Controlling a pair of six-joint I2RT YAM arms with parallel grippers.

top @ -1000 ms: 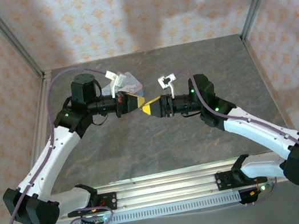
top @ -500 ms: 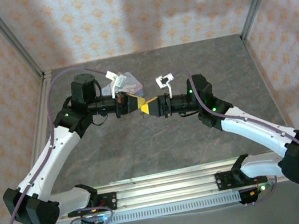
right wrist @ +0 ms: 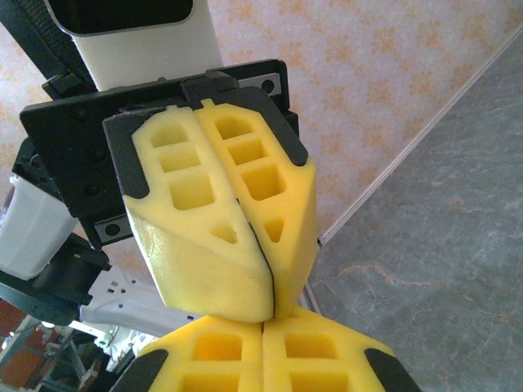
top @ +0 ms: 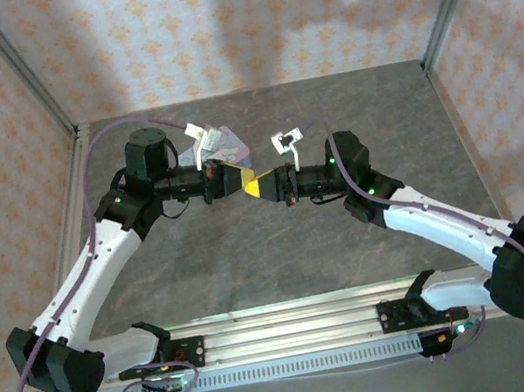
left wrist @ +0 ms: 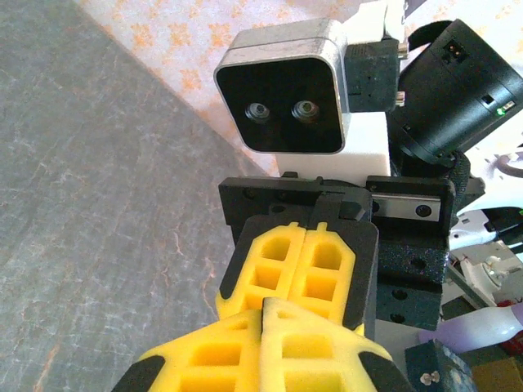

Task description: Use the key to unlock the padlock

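My left gripper [top: 244, 177] and right gripper [top: 258, 189] meet tip to tip above the middle of the table [top: 282, 253]. Both are shut, their yellow foam pads pressed flat together. In the left wrist view my left gripper [left wrist: 270, 307] touches the front of the right gripper [left wrist: 305, 233], which points straight at the camera. In the right wrist view my right gripper [right wrist: 277, 323] sits just under the left gripper [right wrist: 263, 282], with a thin dark seam between that one's pads. The padlock and the key are hidden; nothing sticks out from either pair of pads.
A pastel tin box [top: 224, 146] lies on the table just behind the left wrist. Metal frame posts [top: 23, 76] stand at the back corners, in front of patterned walls. The mounting rail [top: 297, 337] runs along the near edge.
The right gripper has shut, shifting only very slightly left toward the left gripper. The left arm has barely moved.
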